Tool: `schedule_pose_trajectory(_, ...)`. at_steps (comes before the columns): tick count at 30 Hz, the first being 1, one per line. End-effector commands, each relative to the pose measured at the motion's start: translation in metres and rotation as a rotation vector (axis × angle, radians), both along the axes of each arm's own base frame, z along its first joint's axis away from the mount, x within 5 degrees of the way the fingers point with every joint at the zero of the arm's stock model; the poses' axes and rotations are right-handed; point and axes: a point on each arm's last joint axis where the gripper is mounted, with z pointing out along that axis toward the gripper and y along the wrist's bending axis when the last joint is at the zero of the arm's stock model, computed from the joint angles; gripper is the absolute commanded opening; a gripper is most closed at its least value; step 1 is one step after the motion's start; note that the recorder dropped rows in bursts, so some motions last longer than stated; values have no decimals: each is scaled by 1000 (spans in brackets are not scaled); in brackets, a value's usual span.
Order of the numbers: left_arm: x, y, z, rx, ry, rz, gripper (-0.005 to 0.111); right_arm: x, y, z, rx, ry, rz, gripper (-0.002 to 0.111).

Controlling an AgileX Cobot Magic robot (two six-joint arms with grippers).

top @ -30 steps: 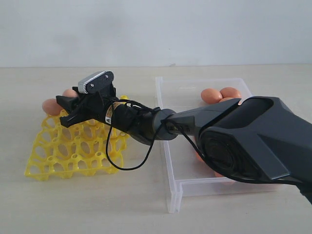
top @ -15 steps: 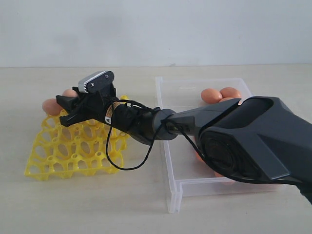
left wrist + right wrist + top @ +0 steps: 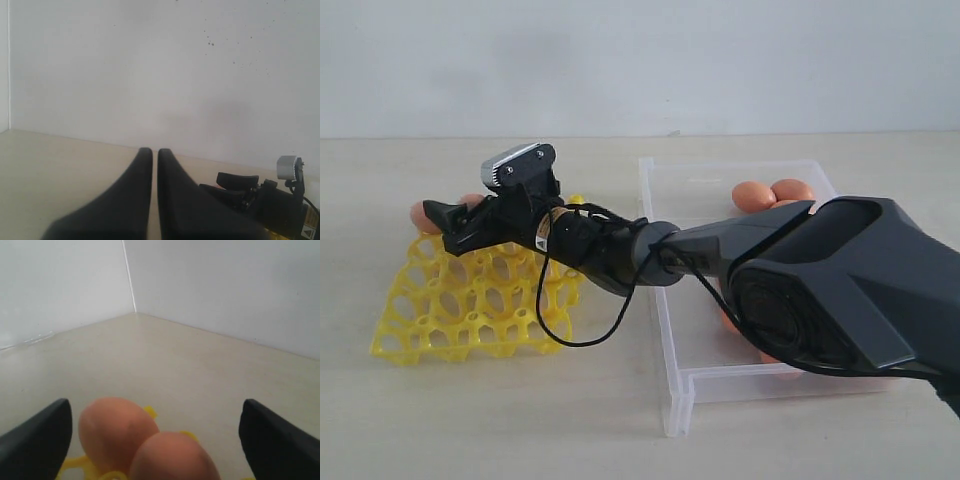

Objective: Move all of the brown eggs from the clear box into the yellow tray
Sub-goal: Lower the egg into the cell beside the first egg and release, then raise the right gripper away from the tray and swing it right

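Observation:
The yellow tray [image 3: 470, 305] lies on the left of the table. Two brown eggs sit in its far row, one [image 3: 419, 215] in the corner cup and another [image 3: 472, 201] half hidden behind my right gripper [image 3: 445, 228]. That gripper reaches across from the right and hangs open over these eggs. In the right wrist view both eggs [image 3: 115, 432] [image 3: 172, 457] lie between the wide-spread fingers [image 3: 35, 440], touching neither. The clear box [image 3: 670, 190] holds more eggs [image 3: 753, 195] at its far end; others are hidden under the arm. My left gripper [image 3: 151, 150] is shut and empty.
The right arm's thick dark body [image 3: 840, 290] covers much of the clear box. A black cable [image 3: 580, 340] loops down from the wrist over the tray's right edge. A pale wall stands behind the beige table.
My right gripper's jaws have spread wider over the tray's far row and now stand apart from the eggs. The left gripper has not moved.

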Motion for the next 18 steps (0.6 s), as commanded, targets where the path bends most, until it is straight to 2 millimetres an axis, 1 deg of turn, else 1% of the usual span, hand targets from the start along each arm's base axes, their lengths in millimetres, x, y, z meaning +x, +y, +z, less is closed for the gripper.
schedule_pose_trajectory(1,0,0,1,11,-3,0,4,0,0,8,33,-14,6,82)
schedule_pose_trajectory(5,0,0,1,11,-3,0,4,1,1,34,33,-77,5,82)
schedule_pose_trajectory(9,0,0,1,11,-3,0,4,-1,4,62,-3,-161,38,82)
schedule_pose_trajectory(12,0,0,1,11,-3,0,4,-4,5,79,27,-143,72,82)
schedule_pose_trajectory(15,0,0,1,11,-3,0,4,-8,7,94,77,-72,123,82)
schedule_pose_trajectory(16,0,0,1,11,-3,0,4,-10,8,102,80,-60,152,80)
schedule_pose_trajectory(18,0,0,1,11,-3,0,4,-15,10,111,68,-44,203,72)
